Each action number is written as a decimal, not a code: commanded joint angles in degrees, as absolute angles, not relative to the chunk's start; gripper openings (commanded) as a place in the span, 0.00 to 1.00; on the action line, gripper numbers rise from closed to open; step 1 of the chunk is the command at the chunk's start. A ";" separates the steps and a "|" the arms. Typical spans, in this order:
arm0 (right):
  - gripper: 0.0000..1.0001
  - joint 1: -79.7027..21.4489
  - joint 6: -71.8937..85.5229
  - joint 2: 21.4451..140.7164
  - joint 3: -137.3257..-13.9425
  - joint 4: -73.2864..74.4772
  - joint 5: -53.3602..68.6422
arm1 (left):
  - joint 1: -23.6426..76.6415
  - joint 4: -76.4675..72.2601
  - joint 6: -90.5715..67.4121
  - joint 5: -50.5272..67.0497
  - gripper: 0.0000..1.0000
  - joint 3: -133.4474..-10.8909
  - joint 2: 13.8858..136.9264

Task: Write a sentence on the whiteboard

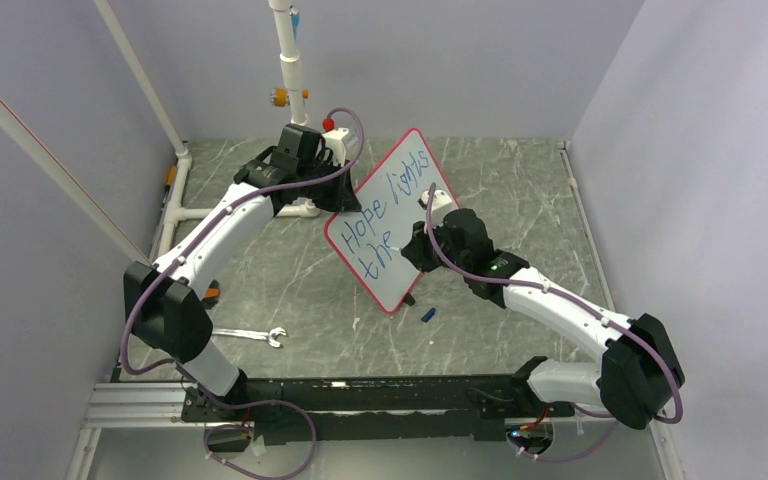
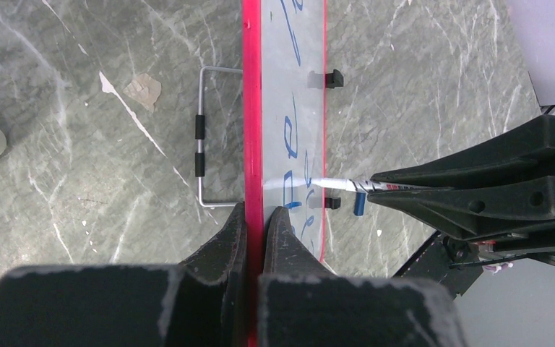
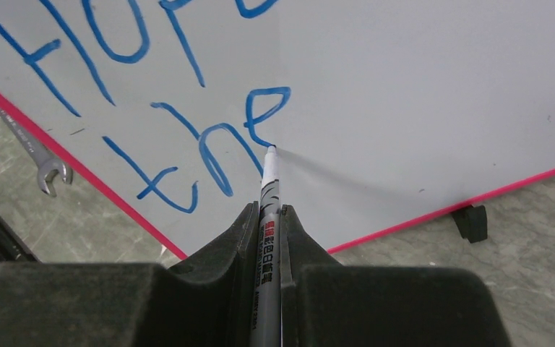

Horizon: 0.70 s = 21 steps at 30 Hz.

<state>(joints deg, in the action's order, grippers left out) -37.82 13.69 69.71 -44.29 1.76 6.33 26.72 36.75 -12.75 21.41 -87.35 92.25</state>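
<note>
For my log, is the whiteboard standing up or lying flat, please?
The whiteboard stands on edge; the left fingers clamp its top border.

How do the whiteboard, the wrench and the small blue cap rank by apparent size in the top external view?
1. whiteboard: by far the largest, even seen at a tilt.
2. wrench: a thin, much smaller shape.
3. blue cap: the smallest, a mere speck.
None sits markedly nearer the camera, so the order looks safe.

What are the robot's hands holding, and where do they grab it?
Left gripper pinches the whiteboard by its red edge; right gripper holds a marker by its barrel.
</note>
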 commanded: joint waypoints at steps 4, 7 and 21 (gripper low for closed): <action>0.00 -38.06 12.85 71.32 -46.75 4.47 0.33 | 27.42 41.93 -2.46 9.14 0.00 -86.29 93.90; 0.00 -38.05 12.53 71.79 -49.23 4.94 -0.87 | 27.42 41.93 -2.46 9.21 0.00 -86.33 93.97; 0.00 -37.97 12.04 64.79 -55.89 3.14 -7.84 | 27.42 42.01 -2.41 9.14 0.00 -86.31 93.63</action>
<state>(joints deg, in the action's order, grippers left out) -37.87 12.78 69.06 -53.74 6.44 -4.49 26.98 36.67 -12.78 21.50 -87.46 92.20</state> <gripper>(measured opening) 0.135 0.055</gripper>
